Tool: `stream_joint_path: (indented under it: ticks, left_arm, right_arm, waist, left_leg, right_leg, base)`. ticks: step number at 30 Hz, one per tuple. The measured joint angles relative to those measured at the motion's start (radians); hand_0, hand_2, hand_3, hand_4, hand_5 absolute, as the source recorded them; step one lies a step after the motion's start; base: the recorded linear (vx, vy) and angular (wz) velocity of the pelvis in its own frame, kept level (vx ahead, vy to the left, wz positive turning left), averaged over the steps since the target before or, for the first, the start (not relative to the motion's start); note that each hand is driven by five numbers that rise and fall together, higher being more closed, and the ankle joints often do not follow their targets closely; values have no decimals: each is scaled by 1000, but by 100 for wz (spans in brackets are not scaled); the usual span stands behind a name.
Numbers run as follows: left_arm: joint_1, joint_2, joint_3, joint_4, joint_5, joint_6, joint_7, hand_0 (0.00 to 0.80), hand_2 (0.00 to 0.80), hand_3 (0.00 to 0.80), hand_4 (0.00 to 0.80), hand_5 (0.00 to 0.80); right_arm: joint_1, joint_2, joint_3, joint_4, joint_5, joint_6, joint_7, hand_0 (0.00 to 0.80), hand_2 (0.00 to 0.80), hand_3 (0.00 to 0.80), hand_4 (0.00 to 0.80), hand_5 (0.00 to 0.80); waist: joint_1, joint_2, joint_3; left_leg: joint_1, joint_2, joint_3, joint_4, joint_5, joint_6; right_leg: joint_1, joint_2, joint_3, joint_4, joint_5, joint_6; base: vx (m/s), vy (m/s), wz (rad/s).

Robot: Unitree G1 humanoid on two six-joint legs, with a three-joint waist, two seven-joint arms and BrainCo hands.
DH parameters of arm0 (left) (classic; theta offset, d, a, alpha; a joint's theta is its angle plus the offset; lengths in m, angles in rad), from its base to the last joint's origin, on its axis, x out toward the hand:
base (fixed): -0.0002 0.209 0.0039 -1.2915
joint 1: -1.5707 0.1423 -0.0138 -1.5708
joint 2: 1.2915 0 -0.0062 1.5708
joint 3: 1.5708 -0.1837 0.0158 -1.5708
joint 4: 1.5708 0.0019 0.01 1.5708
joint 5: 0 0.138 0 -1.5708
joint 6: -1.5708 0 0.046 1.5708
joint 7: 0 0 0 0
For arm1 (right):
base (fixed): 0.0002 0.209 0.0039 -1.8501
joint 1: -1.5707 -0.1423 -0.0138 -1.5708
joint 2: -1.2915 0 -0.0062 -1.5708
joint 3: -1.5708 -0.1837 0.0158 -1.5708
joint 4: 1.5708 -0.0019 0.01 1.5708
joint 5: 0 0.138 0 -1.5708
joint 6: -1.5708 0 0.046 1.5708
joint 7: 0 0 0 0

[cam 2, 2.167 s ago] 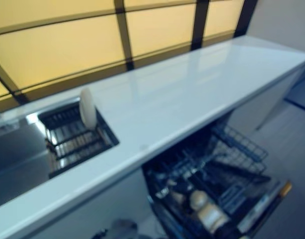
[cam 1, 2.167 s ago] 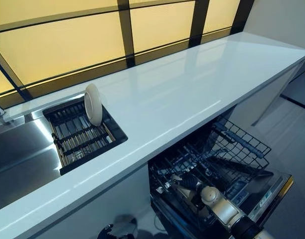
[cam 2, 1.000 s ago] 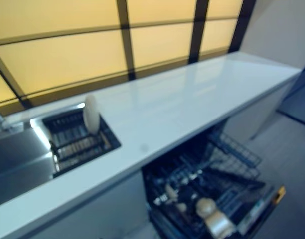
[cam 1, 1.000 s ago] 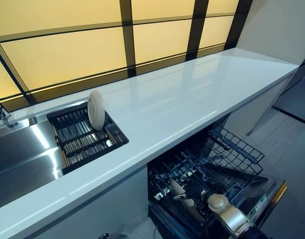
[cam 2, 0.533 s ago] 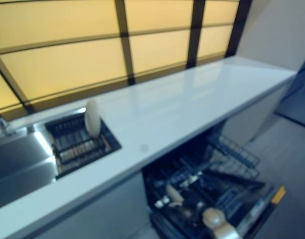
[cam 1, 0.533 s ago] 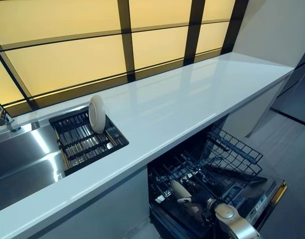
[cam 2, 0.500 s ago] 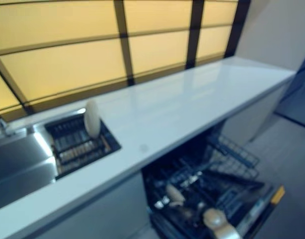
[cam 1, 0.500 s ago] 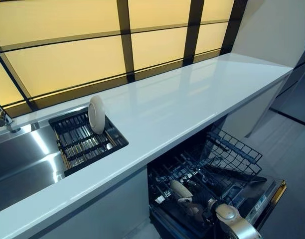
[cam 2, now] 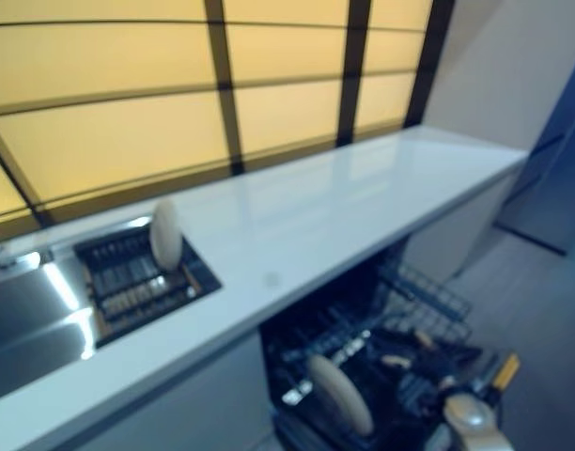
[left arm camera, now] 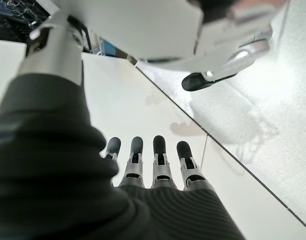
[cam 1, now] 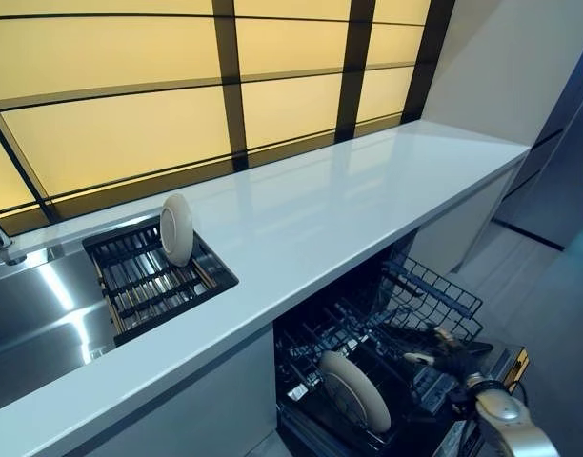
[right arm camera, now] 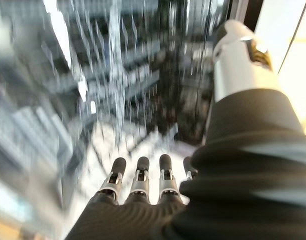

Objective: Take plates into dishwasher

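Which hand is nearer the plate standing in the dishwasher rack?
Right. The right hand hovers open over the rack just beside the plate; the left hand hangs by the floor, outside both eye views.

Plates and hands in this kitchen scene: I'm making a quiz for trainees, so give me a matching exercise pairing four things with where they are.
Things:
1. plate in the dishwasher
2. plate by the sink
3. right hand
4. left hand

Places:
A. standing on edge in the black drying rack
B. over the floor, fingers straight
C. upright in the lower rack, below the counter
D. open over the dishwasher rack, beside the plate there, not touching it

Pairs: 1-C, 2-A, 3-D, 4-B
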Motion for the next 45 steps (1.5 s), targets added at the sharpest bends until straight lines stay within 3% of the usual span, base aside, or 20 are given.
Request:
stream_joint_path:
  ticks: [9, 21, 29, 33, 41, 45]
  left_arm:
    - [25, 32, 44, 5, 60, -4, -20, 0, 0, 0, 0, 0]
    - [46, 33, 69, 13, 76, -3, -26, 0, 0, 0, 0, 0]
    - [49, 28, 69, 31, 76, -10, -23, 0, 0, 0, 0, 0]
    - [59, 26, 73, 46, 76, -14, -24, 0, 0, 0, 0, 0]
    - [53, 42, 113, 44, 75, -14, -27, 0, 0, 0, 0, 0]
    - [10, 43, 112, 46, 73, -10, -27, 0, 0, 0, 0, 0]
  right_arm:
    - [17, -51, -122, 0, 38, 18, 3, 0, 0, 0, 0, 0]
    - [18, -70, -196, -29, -10, 14, -17, 0, 0, 0, 0, 0]
    - [-8, -161, -257, -183, -12, -33, -11, 0, 0, 0, 0, 0]
    - [-49, -212, -266, -209, 10, -65, -11, 0, 0, 0, 0, 0]
    - [-68, -218, -273, -211, 34, -137, -30, 0, 0, 0, 0, 0]
    - [-117, -217, -265, -192, 34, -151, -56, 0, 0, 0, 0, 0]
  waist:
    - [-1, -37, -11]
    - [2, -44, -16]
    - [6, -36, -17]
    - [9, -37, -20]
    - [44, -90, -20]
    - [37, -95, -18]
  left_leg:
    - [14, 9, 19, -3, -3, -3]
    - [30, 13, 22, -3, -7, -9]
    - [29, 4, 13, -4, -10, -8]
    - [25, -9, 4, -3, -14, -3]
    - [-7, -65, -29, 34, -54, 31]
    - [-58, -79, -64, 82, -81, 68]
  right_leg:
    - [2, 7, 21, 1, -2, 0]
    - [18, 10, 29, -8, -3, -2]
    - [32, 3, 27, -10, -7, 1]
    - [34, -9, 16, -8, -12, 9]
    - [28, -65, 3, 45, -43, 43]
    - [-80, -114, 36, 260, -30, 64]
  base:
    - [28, -42, -6]
    - [25, 6, -1]
    - [38, 105, 5]
    - [59, 117, 9]
    - [56, 137, 14]
    - [47, 268, 29]
